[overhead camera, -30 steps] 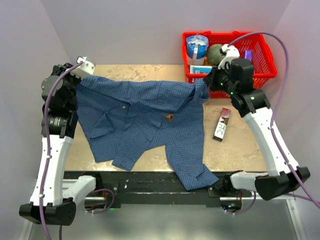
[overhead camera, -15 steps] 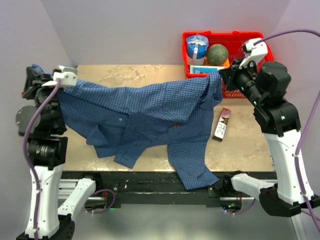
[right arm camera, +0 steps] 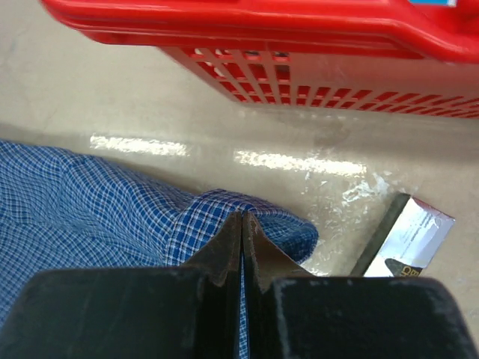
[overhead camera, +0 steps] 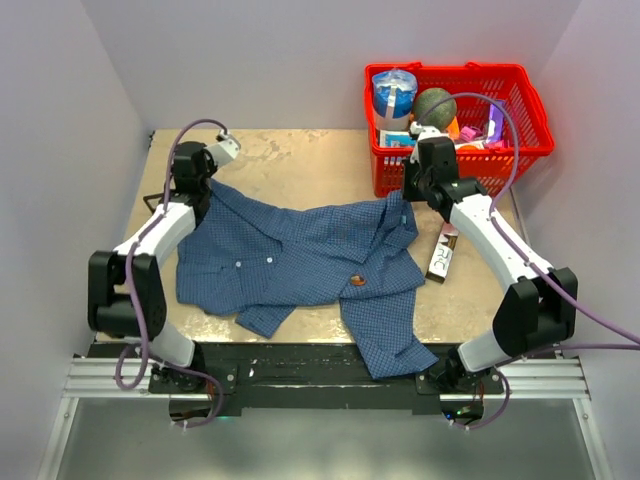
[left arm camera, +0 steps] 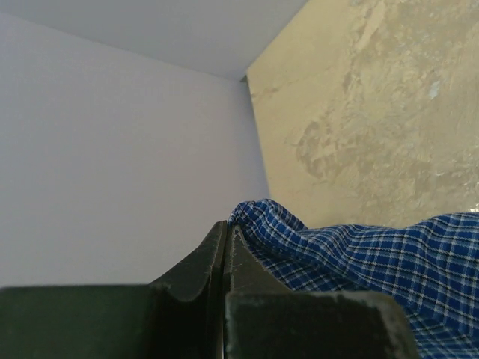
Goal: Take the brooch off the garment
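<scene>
Left pincer and right pincer pinch the garment, the brooch well apart from both

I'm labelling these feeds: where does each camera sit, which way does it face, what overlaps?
Top external: above and behind, looking down on the table; left arm, right arm show.
Left wrist: on that arm, facing along the left fingers, shut on the shirt.
Right wrist: likewise; right fingers, shirt, red basket, packet beyond.
Shared: all show the shirt.
</scene>
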